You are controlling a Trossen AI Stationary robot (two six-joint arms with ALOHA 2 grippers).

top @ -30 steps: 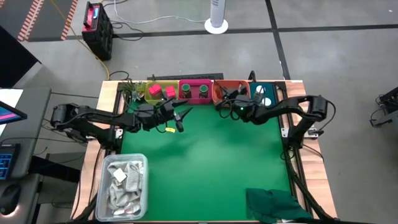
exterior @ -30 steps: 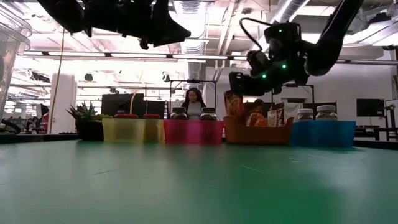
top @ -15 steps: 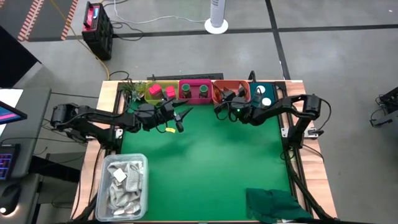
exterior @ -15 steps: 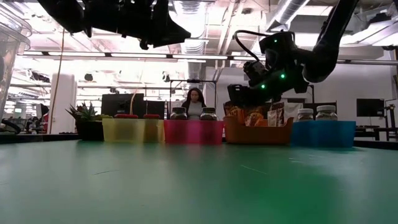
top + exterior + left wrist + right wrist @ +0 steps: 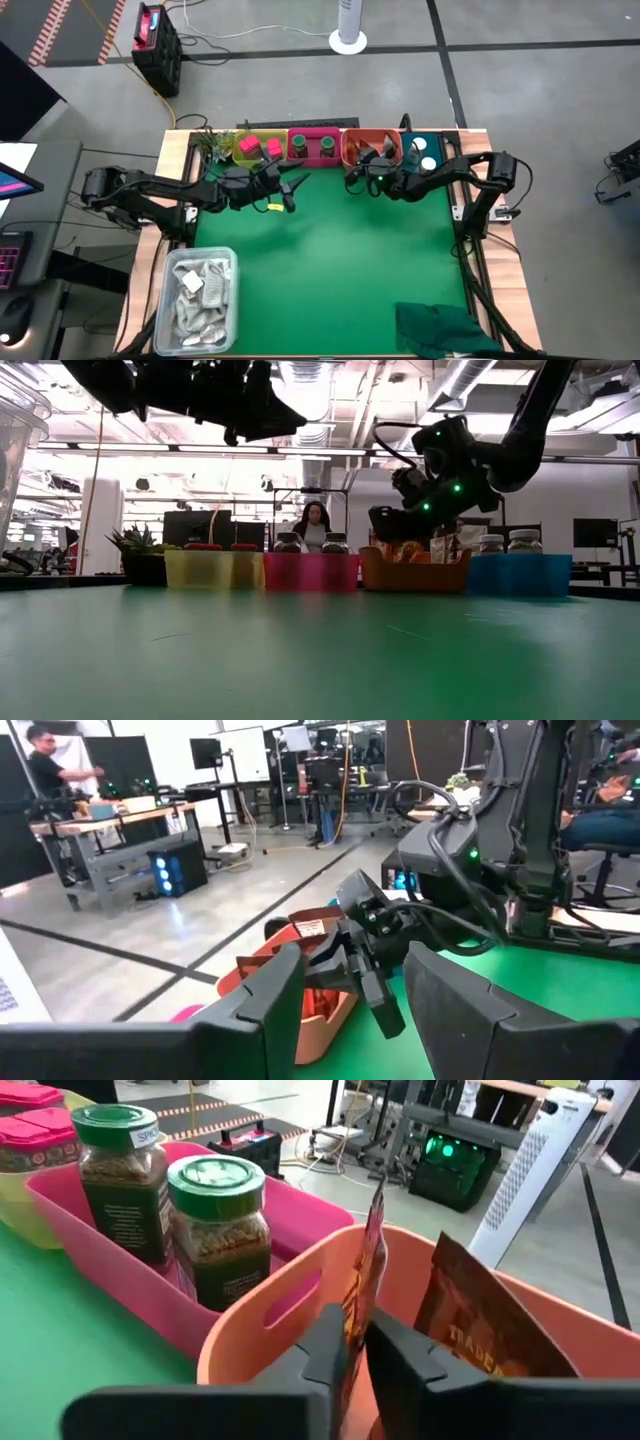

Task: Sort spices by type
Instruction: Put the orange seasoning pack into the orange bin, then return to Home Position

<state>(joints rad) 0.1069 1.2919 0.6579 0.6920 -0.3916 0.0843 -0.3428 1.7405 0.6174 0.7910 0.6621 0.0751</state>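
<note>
My right gripper [image 5: 357,1335] is at the orange tray [image 5: 250,1330], opening around an orange-brown clear packet [image 5: 366,1270]; another packet [image 5: 480,1330] leans inside the tray. Two dark green jars [image 5: 215,1225] stand in the pink tray [image 5: 90,1220]. Two pink boxes [image 5: 250,146] sit in the yellow tray [image 5: 240,158], and two white-capped jars [image 5: 424,153] in the teal tray [image 5: 440,145]. My left gripper [image 5: 290,188] hangs open over the table in front of the yellow and pink trays, with nothing between its fingers. My right gripper's two fingers are opening around the packet's near edge [image 5: 358,1315]. The fingers slant down from the table's near right side, over the tray's front wall. The packet stands upright and edge-on, its lower part inside the orange tray; whether it rests on the tray's floor is hidden.
The trays stand in a row along the far edge, with a small plant [image 5: 205,145] at their left. A clear tub of white packets [image 5: 200,290] is near left and a green cloth [image 5: 445,330] near right. A person [image 5: 312,525] sits beyond the table.
My right gripper has sunk toward the orange tray and tipped slightly downward, carrying the packet from above the rim down into the tray.
</note>
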